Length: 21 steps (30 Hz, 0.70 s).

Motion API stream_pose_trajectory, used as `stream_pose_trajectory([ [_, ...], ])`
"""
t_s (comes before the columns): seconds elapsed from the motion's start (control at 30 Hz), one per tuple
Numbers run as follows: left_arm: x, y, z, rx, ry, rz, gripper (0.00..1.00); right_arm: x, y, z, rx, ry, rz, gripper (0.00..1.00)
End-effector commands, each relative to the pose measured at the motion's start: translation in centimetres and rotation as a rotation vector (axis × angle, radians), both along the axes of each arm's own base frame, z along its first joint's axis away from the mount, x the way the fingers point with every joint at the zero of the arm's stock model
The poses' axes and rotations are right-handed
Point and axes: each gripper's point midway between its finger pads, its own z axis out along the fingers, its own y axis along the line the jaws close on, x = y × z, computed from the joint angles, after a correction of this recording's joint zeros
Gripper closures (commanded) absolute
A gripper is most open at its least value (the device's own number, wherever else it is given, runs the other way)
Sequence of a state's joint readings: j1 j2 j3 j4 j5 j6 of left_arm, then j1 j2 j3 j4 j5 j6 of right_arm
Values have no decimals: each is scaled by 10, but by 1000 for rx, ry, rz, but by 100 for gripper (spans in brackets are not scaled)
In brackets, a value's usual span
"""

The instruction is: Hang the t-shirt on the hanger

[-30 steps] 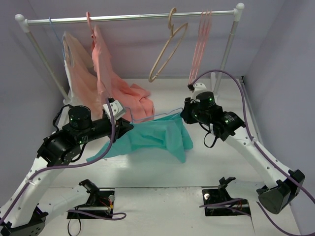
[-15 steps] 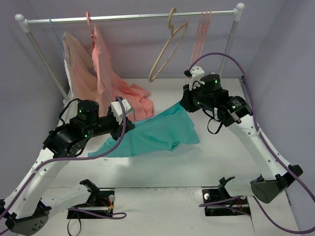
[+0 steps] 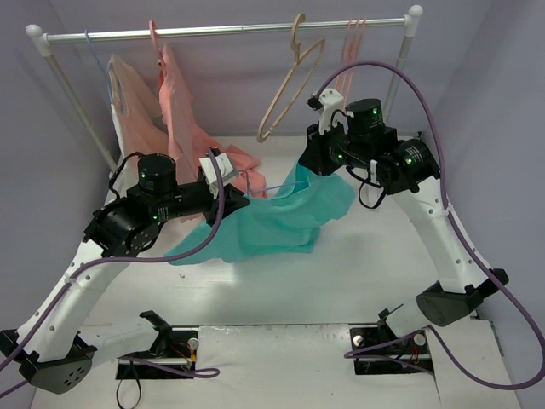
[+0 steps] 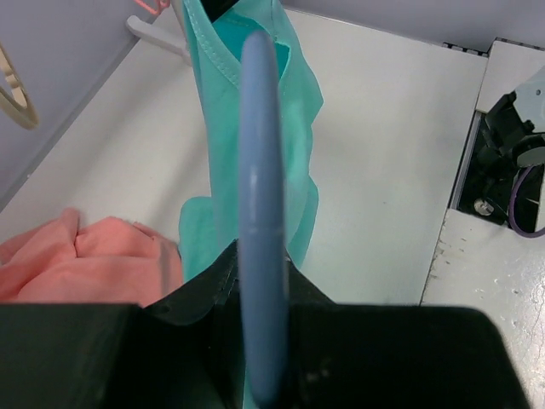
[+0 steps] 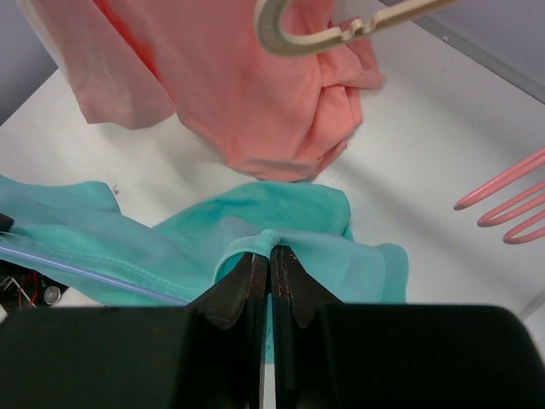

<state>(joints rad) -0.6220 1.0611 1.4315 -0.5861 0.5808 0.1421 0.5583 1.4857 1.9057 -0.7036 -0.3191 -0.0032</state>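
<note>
The teal t-shirt [image 3: 281,223] hangs bunched between my two grippers, its lower folds trailing down toward the table. My left gripper [image 3: 238,181] is shut on the thin light-blue hanger [image 3: 274,184], whose bar runs straight out from the jaws in the left wrist view [image 4: 260,170], with the t-shirt [image 4: 220,128] draped along it. My right gripper [image 3: 312,164] is raised behind the cloth. In the right wrist view it [image 5: 271,253] is shut on a rolled fold of the t-shirt [image 5: 298,213]. The hanger's wire [image 5: 85,268] crosses the fabric at lower left.
A clothes rail [image 3: 221,31] spans the back. On it hang a pale peach garment [image 3: 134,111], a salmon-pink garment [image 3: 183,119] that pools on the table, a beige hanger [image 3: 289,85] and thin pink hangers [image 3: 345,77]. Walls close in on both sides.
Both grippers have risen and moved back toward the rail, carrying the t-shirt and hanger up with them. The right gripper has climbed most, to just below the beige hanger.
</note>
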Motion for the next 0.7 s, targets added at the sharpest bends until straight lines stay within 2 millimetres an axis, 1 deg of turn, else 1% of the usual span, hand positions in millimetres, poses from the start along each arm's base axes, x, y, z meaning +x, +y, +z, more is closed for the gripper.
stream_pose_trajectory([
  [0.0,3,-8,48,-105,-138,-30,100,-2,13,23,36,-37,64,100],
  [0.03,6,-7,46,-99,-132,-17,100,-3,14,28,40,-44,64,100],
  [0.13,21,-2,33,-66,-125,61,100,0,14,24,29,-25,42,100],
  [0.23,23,-3,25,-64,-121,64,100,2,15,23,33,-29,36,100],
  [0.27,23,-6,29,-86,-131,56,100,3,18,23,55,-11,24,100],
  [0.3,23,-9,26,-93,-124,44,100,4,21,20,58,-4,29,100],
  [0.33,21,-13,31,-118,-135,15,100,3,26,20,68,1,47,100],
  [0.37,19,-16,31,-131,-125,0,100,3,29,19,69,3,54,100],
  [0.4,18,-19,33,-144,-122,-14,100,5,33,14,66,15,58,100],
  [0.43,21,-23,35,-159,-123,-21,100,3,39,13,64,24,68,100],
  [0.5,22,-28,32,-169,-103,-30,100,4,47,10,60,38,76,100],
  [0.57,28,-31,23,-158,-91,-11,100,1,54,6,51,49,83,100],
  [0.6,31,-33,25,-180,-118,-12,100,2,57,1,44,57,81,100],
  [0.63,31,-34,14,-169,-94,-10,100,3,57,1,41,55,76,100],
  [0.67,30,-34,13,-183,-102,-11,100,4,56,-6,31,66,69,100],
])
